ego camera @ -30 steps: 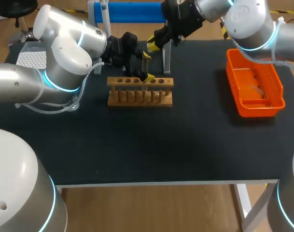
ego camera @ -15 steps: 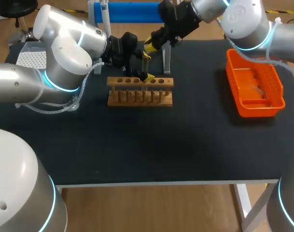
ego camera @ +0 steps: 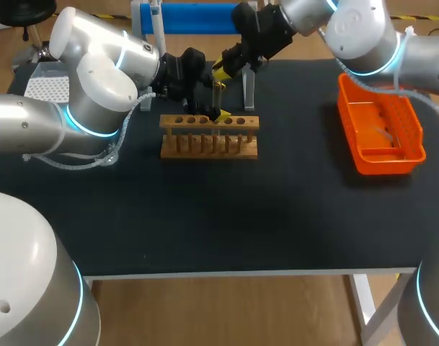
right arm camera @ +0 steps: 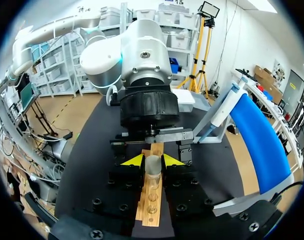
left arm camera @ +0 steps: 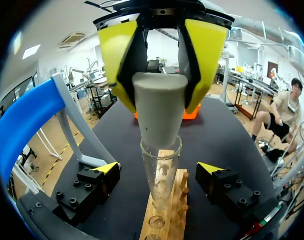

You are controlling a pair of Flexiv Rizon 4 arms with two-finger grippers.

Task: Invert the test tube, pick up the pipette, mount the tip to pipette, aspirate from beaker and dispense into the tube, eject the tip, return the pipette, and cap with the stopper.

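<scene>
A clear test tube (left arm camera: 160, 180) stands upright in the wooden rack (ego camera: 208, 137). My left gripper (left arm camera: 159, 170) is open, with one fingertip on each side of the tube and neither touching it. In the head view this left gripper (ego camera: 219, 101) sits just behind the rack. My right gripper (ego camera: 220, 68) hangs above the tube, shut on the grey stopper (left arm camera: 159, 110). The stopper's narrow end is at the tube's mouth. From the right wrist, the right gripper (right arm camera: 152, 161) shows the stopper (right arm camera: 152, 165) between its yellow tips, above the rack (right arm camera: 151, 202). The pipette (ego camera: 157, 25) hangs on its blue stand.
An orange bin (ego camera: 406, 122) lies at the right of the table. A grey upright support (ego camera: 249, 90) stands behind the rack's right end. The blue pipette stand (ego camera: 194, 18) is along the back edge. A white tip box (ego camera: 46, 88) sits at the far left.
My right arm has carried the stopper a little to the left, closer over the tube. The left arm and the tube have stayed still.
</scene>
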